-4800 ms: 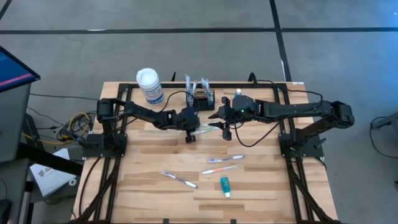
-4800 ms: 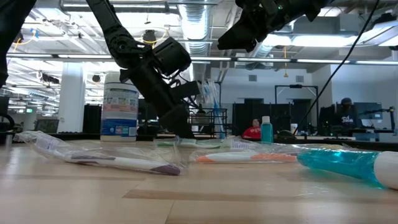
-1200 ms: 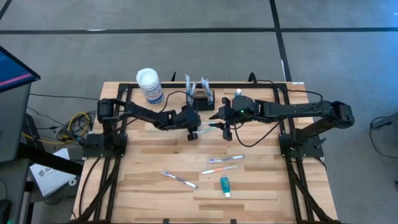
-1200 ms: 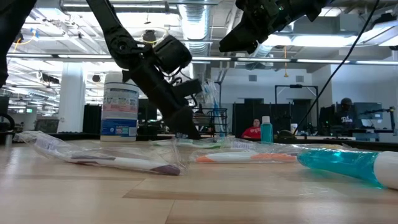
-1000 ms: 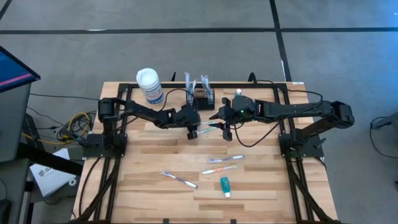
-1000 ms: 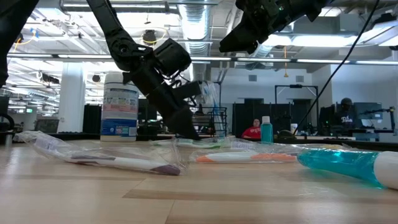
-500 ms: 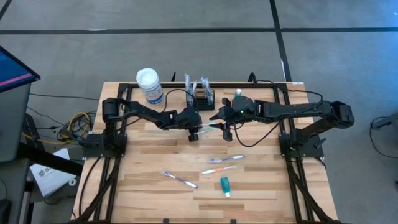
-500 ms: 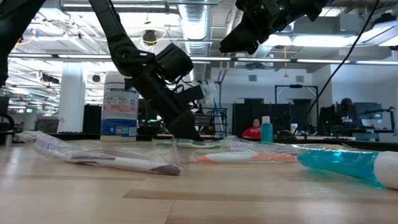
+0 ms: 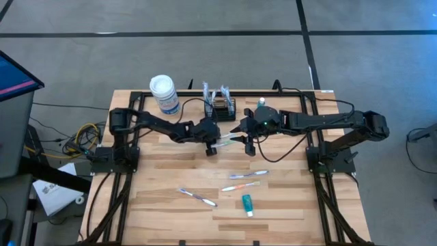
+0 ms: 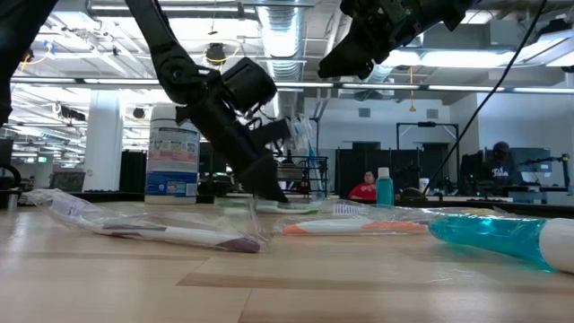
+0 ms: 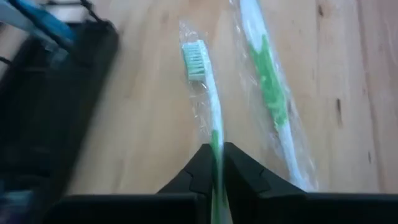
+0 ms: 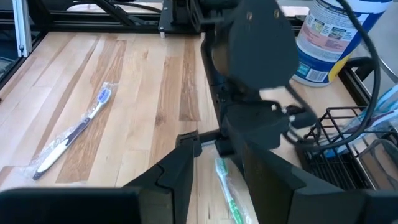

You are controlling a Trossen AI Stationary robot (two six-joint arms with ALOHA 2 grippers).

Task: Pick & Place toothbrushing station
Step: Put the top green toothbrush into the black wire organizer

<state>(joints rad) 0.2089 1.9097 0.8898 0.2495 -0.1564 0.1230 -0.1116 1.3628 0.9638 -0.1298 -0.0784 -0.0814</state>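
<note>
A: Where's the toothbrushing station (image 9: 222,107)?

B: On the wooden table (image 9: 164,205), near its far edge at about twelve o'clock from the table's middle in the high view. It's a black wire-mesh basket with a few wrapped items standing up in it. The white-lidded canister (image 9: 164,93) with the blue label stands at its nine o'clock, a little apart.

A: And the left gripper (image 11: 215,163)?

B: Low over the table, at about seven o'clock from the basket and near it. Its two dark fingers are pressed together on the handle of a green-and-white wrapped toothbrush (image 11: 204,90), pinching it. The bristle end points away from the fingers. A second green wrapped toothbrush (image 11: 272,99) lies just beside it on the wood.

A: The right gripper (image 12: 217,165)?

B: At about five o'clock from the basket, raised above the table and facing the left one. Its fingers are spread, with nothing between them.

A: What else is on the table?

B: Toward the near edge, well apart from the basket: a purple wrapped toothbrush (image 9: 198,197), an orange wrapped toothbrush (image 9: 242,185), another wrapped brush (image 9: 248,175) just beyond it, and a teal toothpaste tube (image 9: 247,204). A small teal bottle (image 10: 384,187) stands at the far side in the low view.
</note>
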